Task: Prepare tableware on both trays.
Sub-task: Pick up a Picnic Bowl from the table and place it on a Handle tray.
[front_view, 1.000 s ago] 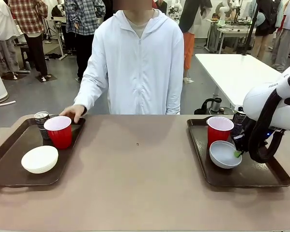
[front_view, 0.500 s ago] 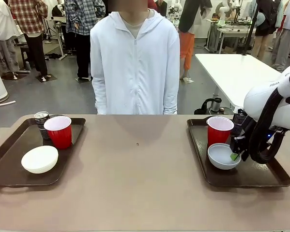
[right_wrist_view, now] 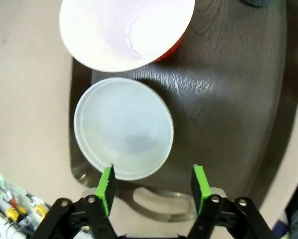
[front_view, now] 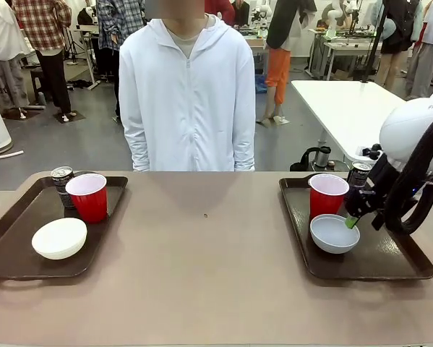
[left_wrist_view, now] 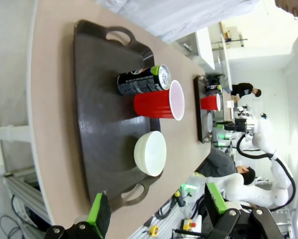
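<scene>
Hovering with jaws spread over the grey-blue bowl, right gripper grips nothing; can print unreadable

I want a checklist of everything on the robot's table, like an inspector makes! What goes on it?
Surface: brown table, one tiny dark speck near the middle.
Job's things: left tray holds a can, a red cup and a white bowl. Right tray holds a red cup, a grey-blue bowl and a can.
Clutter: nothing seen.
Grippers: right gripper open, just above the grey-blue bowl's rim, holding nothing. Left gripper open, away from the left tray.
Cables: black cable looped on the right arm.
Surroundings: a person in white stands at the far side; other people and tables behind.
</scene>
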You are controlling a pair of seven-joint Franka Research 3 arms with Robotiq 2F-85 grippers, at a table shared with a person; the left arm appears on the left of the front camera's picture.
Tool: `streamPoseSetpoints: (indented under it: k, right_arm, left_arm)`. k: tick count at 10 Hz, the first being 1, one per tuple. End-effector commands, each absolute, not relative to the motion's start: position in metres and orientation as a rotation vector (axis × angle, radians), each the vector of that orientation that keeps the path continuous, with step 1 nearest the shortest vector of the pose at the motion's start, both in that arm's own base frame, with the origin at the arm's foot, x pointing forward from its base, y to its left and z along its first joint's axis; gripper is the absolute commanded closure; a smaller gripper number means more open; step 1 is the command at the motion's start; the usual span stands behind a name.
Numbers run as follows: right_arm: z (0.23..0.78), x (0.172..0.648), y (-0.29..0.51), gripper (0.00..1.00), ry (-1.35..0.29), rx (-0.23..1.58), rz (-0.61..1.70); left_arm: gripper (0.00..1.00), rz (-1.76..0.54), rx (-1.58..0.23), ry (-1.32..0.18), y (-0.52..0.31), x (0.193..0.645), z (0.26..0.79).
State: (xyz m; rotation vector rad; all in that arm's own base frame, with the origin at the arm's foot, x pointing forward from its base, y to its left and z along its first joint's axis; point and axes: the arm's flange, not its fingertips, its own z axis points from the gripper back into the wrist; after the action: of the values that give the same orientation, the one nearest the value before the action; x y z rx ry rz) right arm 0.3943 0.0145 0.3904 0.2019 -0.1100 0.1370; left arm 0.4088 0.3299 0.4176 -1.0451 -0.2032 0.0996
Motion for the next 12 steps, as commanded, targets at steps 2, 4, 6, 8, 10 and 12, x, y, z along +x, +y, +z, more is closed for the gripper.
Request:
streamPoseSetpoints:
  k: [2,4,6,8,10,12]
  right_arm:
    - [0.425,0.342,0.022,0.0,-0.071,0.129,0.117]
    - [0.447,0.325,0.026,0.0,-0.059,0.1,0.111]
    - [0.462,0.316,0.031,0.0,-0.051,0.086,0.114]
    - [0.468,0.331,0.03,0.0,-0.057,0.109,0.129]
    - [0.468,0.331,0.03,0.0,-0.057,0.109,0.129]
    - [0.468,0.331,0.03,0.0,-0.057,0.109,0.129]
  left_arm:
    - [0.0,0.104,-1.053,-0.214,0.329,0.406,0.419]
    - [0.0,0.104,-1.053,-0.214,0.329,0.406,0.419]
    - [0.0,0.104,-1.053,-0.214,0.329,0.406,0.419]
    - [0.0,0.104,-1.053,-0.214,0.329,0.406,0.419]
    - [0.0,0.104,-1.053,-0.214,0.329,0.406,0.419]
    - [0.0,0.104,-1.053,-0.214,0.329,0.406,0.419]
